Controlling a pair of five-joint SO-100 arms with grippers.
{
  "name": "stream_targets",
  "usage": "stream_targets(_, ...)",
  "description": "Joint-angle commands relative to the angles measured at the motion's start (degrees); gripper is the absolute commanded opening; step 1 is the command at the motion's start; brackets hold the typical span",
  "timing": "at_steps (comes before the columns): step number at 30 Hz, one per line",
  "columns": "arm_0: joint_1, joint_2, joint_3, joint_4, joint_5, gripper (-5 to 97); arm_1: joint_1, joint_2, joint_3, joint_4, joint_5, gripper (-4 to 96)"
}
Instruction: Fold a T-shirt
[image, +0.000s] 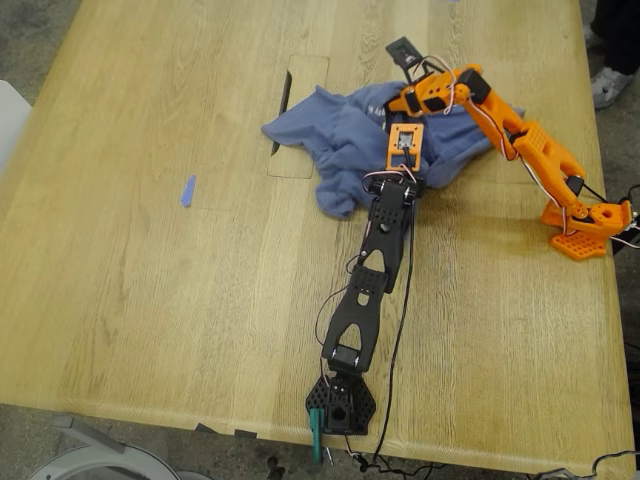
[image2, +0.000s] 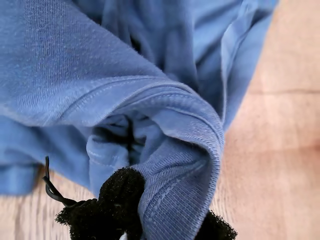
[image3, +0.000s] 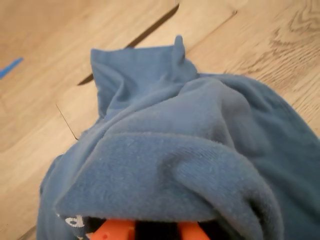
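Observation:
The slate-blue T-shirt (image: 340, 140) lies crumpled in a heap on the wooden table, near its far middle in the exterior view. My first gripper (image: 392, 120), on the black arm, reaches into the heap from the near side. In the first wrist view its black padded fingertips (image2: 120, 195) are shut on a hemmed fold of the T-shirt (image2: 165, 130). My second gripper (image: 415, 100), on the orange arm, comes in from the exterior view's right. In the second wrist view the T-shirt (image3: 175, 150) bunches over its orange jaws and hides the tips. The chest print is mostly hidden.
A small blue tape strip (image: 187, 190) lies on the table to the exterior view's left. A rectangular cut-out panel (image: 300, 110) with a dark slot sits beside the heap. The black plate (image: 405, 48) beyond it is part of my orange arm. A person's shoe (image: 610, 85) shows at the upper right.

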Motion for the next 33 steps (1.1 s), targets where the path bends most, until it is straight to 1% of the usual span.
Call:
stream_targets(1,-0.8,14.3,-1.7,1.2,-1.0,0,0.6,7.1,-1.1,-1.4,-0.7,-0.1)
stream_targets(9,-0.6,20.3,-1.7,2.0,-0.8,0,-0.5,10.5,-1.1,-4.8,-0.8,-0.1)
stream_targets(18,-1.8,28.3,-1.7,4.0,-1.1,0,-3.3,13.9,-1.1,-13.3,-1.1,-0.1)
stream_targets(33,-5.6,39.4,-1.5,3.2,-1.6,0,-5.4,22.2,-1.1,-16.8,-1.4,-0.1)
